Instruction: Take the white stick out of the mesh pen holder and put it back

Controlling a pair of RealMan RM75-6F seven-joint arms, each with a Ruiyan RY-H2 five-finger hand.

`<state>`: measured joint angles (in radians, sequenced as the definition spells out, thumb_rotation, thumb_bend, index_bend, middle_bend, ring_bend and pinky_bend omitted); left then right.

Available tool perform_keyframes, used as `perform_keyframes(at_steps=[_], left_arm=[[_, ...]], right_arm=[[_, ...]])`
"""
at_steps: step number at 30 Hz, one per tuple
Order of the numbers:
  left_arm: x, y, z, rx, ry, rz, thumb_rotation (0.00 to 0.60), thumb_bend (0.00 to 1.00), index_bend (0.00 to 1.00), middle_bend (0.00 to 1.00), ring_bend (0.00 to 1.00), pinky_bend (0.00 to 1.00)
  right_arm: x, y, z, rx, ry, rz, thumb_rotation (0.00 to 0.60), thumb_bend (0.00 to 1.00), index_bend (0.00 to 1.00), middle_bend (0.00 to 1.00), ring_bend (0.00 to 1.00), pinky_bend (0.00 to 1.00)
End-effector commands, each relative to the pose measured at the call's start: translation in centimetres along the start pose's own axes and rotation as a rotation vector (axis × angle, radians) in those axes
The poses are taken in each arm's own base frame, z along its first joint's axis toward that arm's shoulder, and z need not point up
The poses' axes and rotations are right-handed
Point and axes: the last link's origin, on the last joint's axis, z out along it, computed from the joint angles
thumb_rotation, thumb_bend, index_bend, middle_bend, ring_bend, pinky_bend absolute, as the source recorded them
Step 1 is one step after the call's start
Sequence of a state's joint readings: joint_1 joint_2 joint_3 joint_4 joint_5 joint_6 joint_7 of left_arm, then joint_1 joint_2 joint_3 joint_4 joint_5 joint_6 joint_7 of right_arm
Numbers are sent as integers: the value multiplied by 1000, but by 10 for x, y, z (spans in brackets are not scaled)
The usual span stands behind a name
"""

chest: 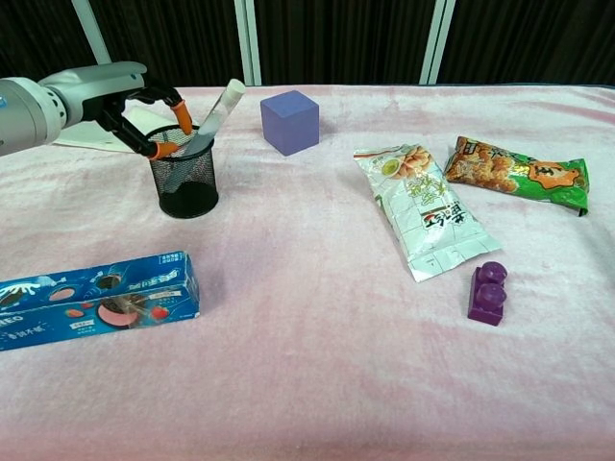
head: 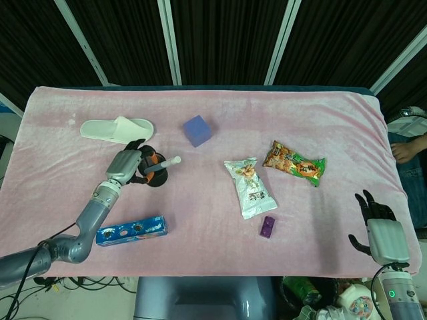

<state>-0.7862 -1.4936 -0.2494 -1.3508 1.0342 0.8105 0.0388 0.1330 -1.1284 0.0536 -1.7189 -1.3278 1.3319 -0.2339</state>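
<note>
At the left end of the pink cloth, my left hand sits right at the rim of the mesh pen holder. The white stick leans out over that rim, tilted toward the purple cube, lower end still inside the basket. My orange-tipped fingertips are close beside the stick just above the rim. They look open, thumb below and a finger above, though the chest view does not show the contact cleanly (the head view is too small to settle it).

Step in hand, as I judge it: the putting-in, at its end. Stick released and tipped but hand not yet drawn clear.

Next move calls for drawing the empty hand away, leaving the stick in the holder, so the fingers don't catch the mesh and drag the holder over; it looks light. The stick is already in and stays there.

My right hand rests at the near right edge of the table, fingers spread, holding nothing, well apart from everything.
</note>
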Motion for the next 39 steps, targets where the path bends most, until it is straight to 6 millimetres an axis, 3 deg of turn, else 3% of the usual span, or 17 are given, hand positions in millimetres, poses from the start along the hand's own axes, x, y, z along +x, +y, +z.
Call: perform_keyframes(at_steps=[1, 8, 15, 19, 25, 33, 39], left_arm=[[2, 1, -2, -6, 3, 5, 600, 377, 401, 238, 0, 50], [8, 4, -6, -11, 17, 6, 600, 376, 398, 237, 0, 50], [38, 14, -21, -71, 152, 85, 600, 377, 388, 238, 0, 50], [63, 10, -52, -72, 265, 295, 600, 377, 294, 233, 0, 52], [77, -11, -113, 100, 256, 492, 600, 373, 169, 142, 0, 53], [66, -50, -189, 232, 169, 382, 600, 351, 142, 115, 0, 52], [55, -78, -216, 252, 157, 343, 600, 333, 139, 113, 0, 31]], right_arm=[[0, 0, 0, 0, 0, 0, 600, 170, 16, 24, 174, 167], [0, 0, 0, 1, 1, 0, 600, 170, 16, 24, 174, 167], [1, 1, 0, -1, 4, 0, 600, 170, 16, 24, 174, 167], [2, 1, 0, 0, 8, -6, 600, 171, 16, 24, 173, 167], [3, 2, 1, 0, 17, -11, 600, 170, 16, 24, 173, 167], [8, -3, 1, 43, 84, -26, 600, 170, 15, 23, 169, 165], [9, -5, 0, 75, 126, -31, 600, 170, 16, 22, 168, 164]])
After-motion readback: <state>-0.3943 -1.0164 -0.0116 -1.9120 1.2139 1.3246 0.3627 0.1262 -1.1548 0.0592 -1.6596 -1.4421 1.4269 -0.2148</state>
